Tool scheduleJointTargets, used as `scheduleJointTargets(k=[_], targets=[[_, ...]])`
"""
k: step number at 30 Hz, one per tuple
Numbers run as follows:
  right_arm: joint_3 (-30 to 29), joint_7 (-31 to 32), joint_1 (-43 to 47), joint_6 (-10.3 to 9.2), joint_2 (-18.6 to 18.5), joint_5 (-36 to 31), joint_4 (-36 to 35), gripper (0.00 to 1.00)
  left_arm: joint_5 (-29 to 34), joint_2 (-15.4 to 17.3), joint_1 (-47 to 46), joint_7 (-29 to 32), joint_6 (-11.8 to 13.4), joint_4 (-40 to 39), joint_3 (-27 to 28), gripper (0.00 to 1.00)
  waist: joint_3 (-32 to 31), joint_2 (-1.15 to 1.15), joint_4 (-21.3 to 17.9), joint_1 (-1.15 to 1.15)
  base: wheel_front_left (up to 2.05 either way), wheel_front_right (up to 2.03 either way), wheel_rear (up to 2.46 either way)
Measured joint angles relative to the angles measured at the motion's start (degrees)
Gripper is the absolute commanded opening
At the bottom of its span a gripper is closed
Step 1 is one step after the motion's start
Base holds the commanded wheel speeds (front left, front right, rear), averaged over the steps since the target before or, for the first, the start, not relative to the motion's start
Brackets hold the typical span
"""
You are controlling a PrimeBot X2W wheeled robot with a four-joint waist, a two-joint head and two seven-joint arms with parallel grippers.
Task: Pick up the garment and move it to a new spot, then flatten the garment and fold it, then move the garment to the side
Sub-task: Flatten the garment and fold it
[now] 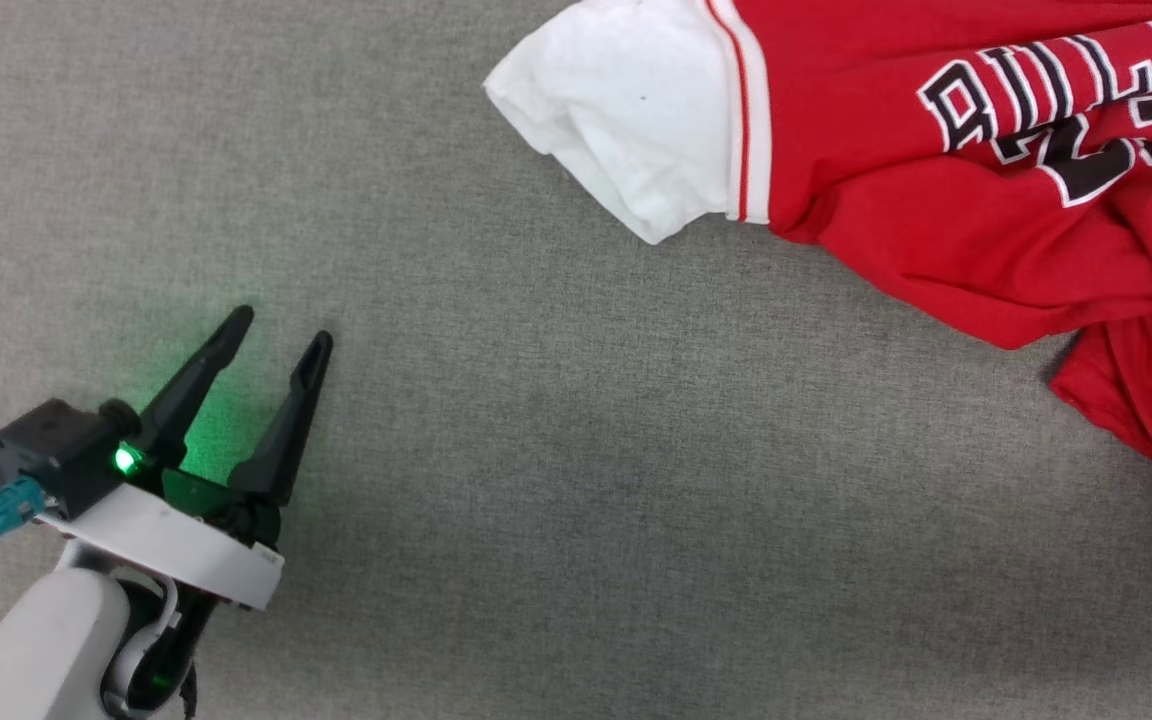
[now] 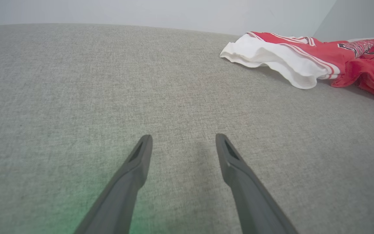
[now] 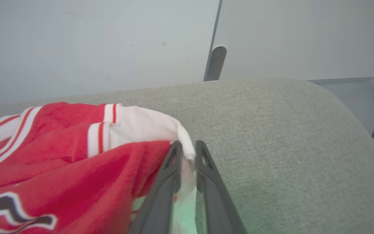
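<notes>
Looking down from my head, I see the garment [image 1: 936,230] lying crumpled on the grey surface [image 1: 576,500]. It has a red body, a white sleeve [image 1: 626,110] edged with red-white striped trim, and black-and-white lettering [image 1: 1056,110]. My left gripper [image 1: 281,328] sits well apart from the garment, fingers spread. From my left wrist, the garment lies far beyond my parted fingertips. From my right wrist, my right gripper [image 3: 188,144] is pinching the garment's white sleeve edge.

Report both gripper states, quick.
Left gripper: open, holding nothing.
Right gripper: closed on the white sleeve edge of the garment.
</notes>
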Motion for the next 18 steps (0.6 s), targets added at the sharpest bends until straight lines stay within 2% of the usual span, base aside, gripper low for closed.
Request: scheduleJointTargets(k=[6, 10, 13, 18], targets=[[-7.8, -5.0, -2.8, 0.00, 2.1, -5.4, 1.6, 1.00, -0.1, 0.3, 0.0, 0.0, 0.0, 0.0, -0.2, 1.00, -0.2, 0.00, -0.1, 0.00, 0.00, 0.00, 0.00], [-9.5, -7.3, -3.2, 0.00, 2.6, -6.8, 2.7, 1.00, -0.1, 0.2, 0.0, 0.0, 0.0, 0.1, -0.5, 1.00, -0.7, 0.00, -0.2, 0.00, 0.00, 0.00, 0.00], [-6.3, -10.1, -3.0, 0.00, 2.0, -5.2, 3.7, 1.00, -0.3, 0.0, 0.0, 0.0, 0.0, 0.4, -0.5, 1.00, -1.4, 0.00, -0.3, 0.00, 0.00, 0.00, 0.00], [5.6, -15.2, 3.8, 0.00, -0.4, 1.2, 2.6, 1.00, -0.4, 0.1, 0.8, 0.0, 0.0, 1.0, 0.7, 1.00, -3.5, 0.00, -0.6, 0.00, 0.00, 0.00, 0.00]])
